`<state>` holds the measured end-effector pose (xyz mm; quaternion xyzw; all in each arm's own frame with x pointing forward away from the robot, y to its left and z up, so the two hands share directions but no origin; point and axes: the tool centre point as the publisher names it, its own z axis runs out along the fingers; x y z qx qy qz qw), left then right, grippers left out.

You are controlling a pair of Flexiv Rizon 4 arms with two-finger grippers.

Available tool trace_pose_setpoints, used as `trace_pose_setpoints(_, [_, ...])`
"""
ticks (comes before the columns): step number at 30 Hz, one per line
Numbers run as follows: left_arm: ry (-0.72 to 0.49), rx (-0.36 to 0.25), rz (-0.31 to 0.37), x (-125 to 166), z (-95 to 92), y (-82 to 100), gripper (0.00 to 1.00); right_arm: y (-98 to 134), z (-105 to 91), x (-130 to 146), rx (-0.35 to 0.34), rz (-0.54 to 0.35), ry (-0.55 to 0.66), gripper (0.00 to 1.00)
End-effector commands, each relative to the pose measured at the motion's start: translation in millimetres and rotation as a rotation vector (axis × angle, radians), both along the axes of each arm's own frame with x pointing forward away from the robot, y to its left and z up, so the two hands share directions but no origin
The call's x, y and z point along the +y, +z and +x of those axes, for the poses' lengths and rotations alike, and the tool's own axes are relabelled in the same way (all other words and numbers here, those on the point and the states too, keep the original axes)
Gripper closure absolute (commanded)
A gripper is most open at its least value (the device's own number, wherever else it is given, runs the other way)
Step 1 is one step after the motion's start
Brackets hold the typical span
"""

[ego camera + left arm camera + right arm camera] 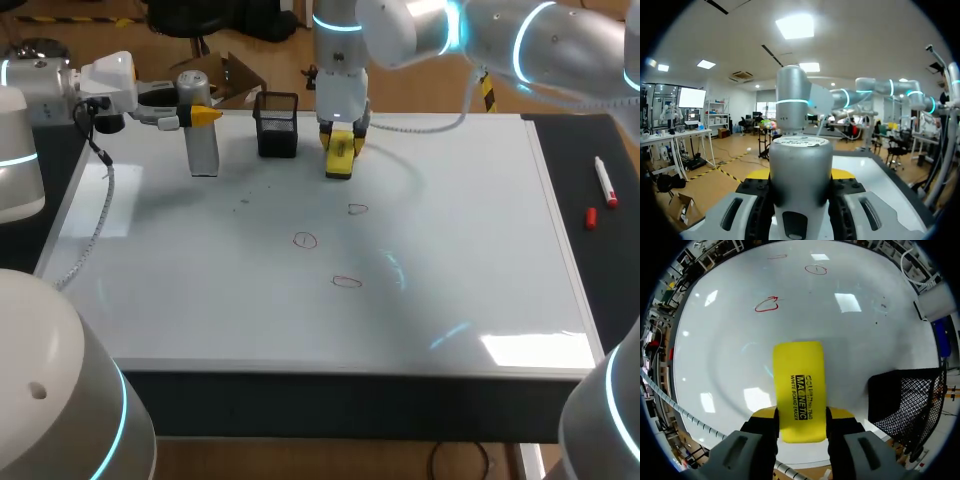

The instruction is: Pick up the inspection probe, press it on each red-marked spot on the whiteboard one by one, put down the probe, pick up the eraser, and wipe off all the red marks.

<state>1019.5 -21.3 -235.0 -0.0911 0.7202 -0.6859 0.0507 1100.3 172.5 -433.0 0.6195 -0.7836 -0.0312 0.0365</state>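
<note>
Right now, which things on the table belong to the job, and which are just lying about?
For the job:
probe, in the left gripper
eraser, in the right gripper
red marks, three of them
whiteboard

Lying about:
black mesh basket
marker
red cap

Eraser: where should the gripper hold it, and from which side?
On its two long edges near one end, coming from straight above, as the right gripper does: the eraser is a narrow flat block, so its width fits between the jaws.
</note>
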Motion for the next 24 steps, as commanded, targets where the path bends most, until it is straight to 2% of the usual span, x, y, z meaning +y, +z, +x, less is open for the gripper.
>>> trace_pose_setpoints(1, [0.004,0.0,0.002,-1,-1.0,1.7,1.0,-11,-2.3,-5,-0.001,-0.013,-0.008,1.0])
trace_pose_setpoints(7, [0.004,0.0,0.002,-1,-1.0,1.7,1.0,0,-6.6,-12,0.02,-0.031,-0.034,1.0])
trace_pose_setpoints(13, [0.004,0.0,0.002,-1,-1.0,1.7,1.0,16,-13.6,-25,0.011,-0.051,-0.048,1.0])
trace_pose_setpoints(24, [0.004,0.0,0.002,-1,-1.0,1.7,1.0,42,-26.6,-72,-0.035,-0.099,-0.128,1.0])
